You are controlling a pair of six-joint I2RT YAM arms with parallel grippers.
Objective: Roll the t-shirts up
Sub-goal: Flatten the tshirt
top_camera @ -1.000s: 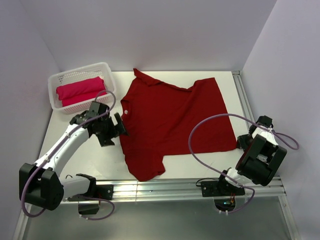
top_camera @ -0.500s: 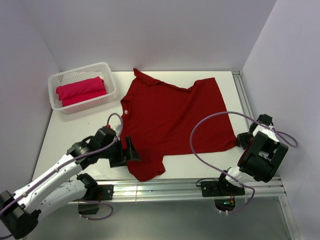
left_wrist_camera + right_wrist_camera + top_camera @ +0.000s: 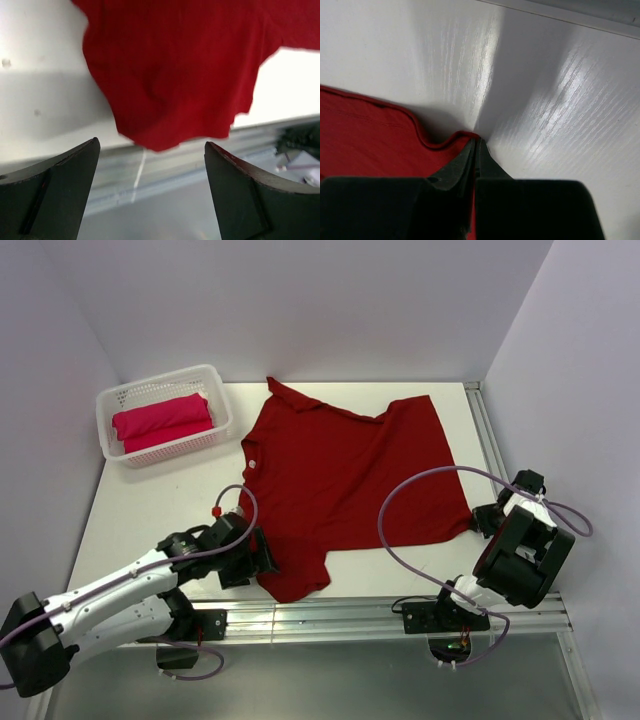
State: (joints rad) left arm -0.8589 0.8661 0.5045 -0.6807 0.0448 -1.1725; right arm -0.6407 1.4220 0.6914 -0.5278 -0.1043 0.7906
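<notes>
Looking across the white surface (image 3: 150,500), we see the dark crimson t-shirt (image 3: 345,480) spread flat mid-frame and the pinkish-red t-shirt (image 3: 160,420) bundled in the white basket (image 3: 175,448) at upper left, well apart. The left hand (image 3: 262,552) sits at the lower-left sleeve; its wrist view shows fingers (image 3: 60,185) gaping wide, nothing between them. The right hand (image 3: 488,520) meets the lower-right hem corner; only its wrist view shows fingers (image 3: 455,172) pressed together, tips touching the hem, and whether cloth is pinched we cannot tell.
</notes>
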